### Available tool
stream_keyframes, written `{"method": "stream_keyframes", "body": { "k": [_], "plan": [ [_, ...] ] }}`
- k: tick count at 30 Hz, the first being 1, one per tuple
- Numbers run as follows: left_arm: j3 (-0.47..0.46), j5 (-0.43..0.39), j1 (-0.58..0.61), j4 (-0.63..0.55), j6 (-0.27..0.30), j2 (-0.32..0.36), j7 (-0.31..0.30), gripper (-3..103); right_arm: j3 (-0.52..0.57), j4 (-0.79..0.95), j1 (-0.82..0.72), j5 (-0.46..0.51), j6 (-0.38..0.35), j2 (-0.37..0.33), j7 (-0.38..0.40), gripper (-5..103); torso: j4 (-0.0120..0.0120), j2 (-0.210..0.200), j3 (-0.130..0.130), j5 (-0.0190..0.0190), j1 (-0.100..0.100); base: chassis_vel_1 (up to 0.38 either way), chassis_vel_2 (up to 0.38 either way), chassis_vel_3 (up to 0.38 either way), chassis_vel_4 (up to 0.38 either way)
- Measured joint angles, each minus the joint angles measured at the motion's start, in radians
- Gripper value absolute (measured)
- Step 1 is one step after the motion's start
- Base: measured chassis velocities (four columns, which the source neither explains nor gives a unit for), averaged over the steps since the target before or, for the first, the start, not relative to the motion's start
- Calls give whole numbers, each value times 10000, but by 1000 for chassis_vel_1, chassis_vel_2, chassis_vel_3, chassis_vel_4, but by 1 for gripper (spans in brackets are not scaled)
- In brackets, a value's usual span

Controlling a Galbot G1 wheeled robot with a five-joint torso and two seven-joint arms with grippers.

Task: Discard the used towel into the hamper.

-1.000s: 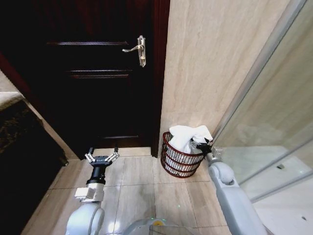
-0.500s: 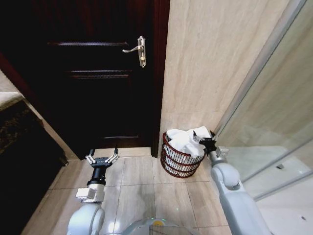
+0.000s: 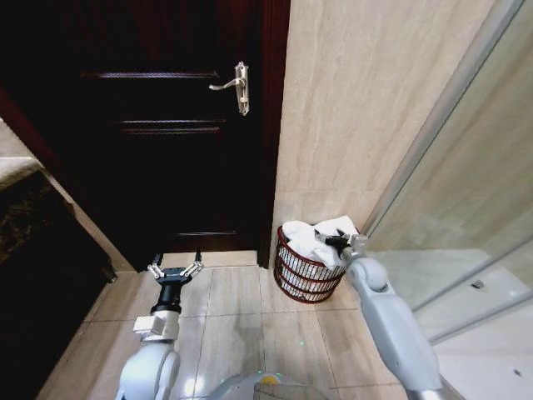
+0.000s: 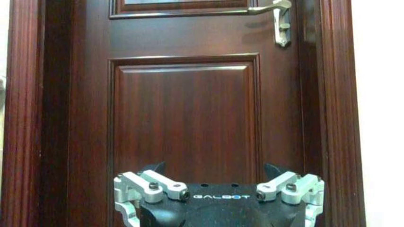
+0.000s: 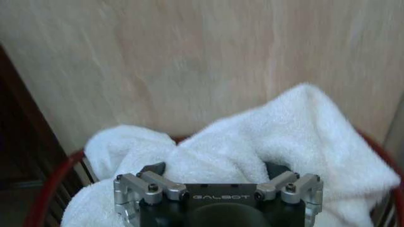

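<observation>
Right gripper [image 3: 336, 242] hangs over the hamper [image 3: 306, 271], its fingers spread apart with nothing clamped between them, just above the white towel [image 3: 310, 237]. Directly beneath it, the towel lies heaped in the reddish-brown slatted hamper, folds rising past the rim [image 5: 47, 189] and one peak lifting toward the beige wall [image 3: 366, 108] behind. Beyond the gripper, the hamper stands on the tiled floor [image 3: 241, 321] close to that wall, with a dark wooden door [image 3: 158, 133] to one side and a glass panel [image 3: 466, 225] to the other. Well apart over bare floor, the left gripper [image 3: 175, 270] waits with fingers spread, facing the door.
</observation>
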Motion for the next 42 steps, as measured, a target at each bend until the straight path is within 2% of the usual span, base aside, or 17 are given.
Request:
{"method": "stream_keyframes", "body": {
  "k": [4, 9, 11, 13, 16, 25, 35, 42],
  "plan": [
    [4, -20, -17, -28, 8, -41, -6, 100, -226, -417, 152, 941, -595, 44, 440, 100, 0, 4, 3, 0, 1, 0, 0, 0, 0],
    [32, -41, 13, -48, -43, -75, -34, 100, -403, -584, 348, 1348, -1071, -18, 581, 100, 0, 8, 6, 2, 2, 0, 0, 0, 0],
    [21, -51, 58, 24, -153, -76, -89, 100, -516, -590, 650, 1825, -1712, -119, 823, 100, 0, 9, 8, 4, 4, 0, 0, 0, 0],
    [3, -57, 95, 40, -196, -80, -110, 100, -589, -502, 798, 2324, -2022, -236, 1090, 100, 2, 9, 9, 3, 5, 0, 0, 0, 0],
    [-13, -57, 132, 30, -211, -109, -117, 100, -855, -415, 872, 2649, -2127, -478, 1308, 100, 2, 11, 10, 4, 6, 0, 0, 0, 0],
    [-73, -41, 89, -193, -76, -82, -118, 100, -1530, -961, 1354, 2705, -2135, -921, 1127, 100, 0, 17, 12, 3, 6, 0, 0, 0, 0],
    [-312, -241, 109, 88, -244, -102, -82, 100, -2323, -2707, 2549, 2746, -2104, -592, 1197, 100, 0, 20, 14, 0, 7, 0, 0, 0, 0],
    [-391, -343, 62, 206, -307, -90, -58, 100, -2418, -3345, 2820, 2798, -2092, -354, 1192, 100, -1, 22, 14, 0, 7, 0, 0, 0, 0]
  ]
}}
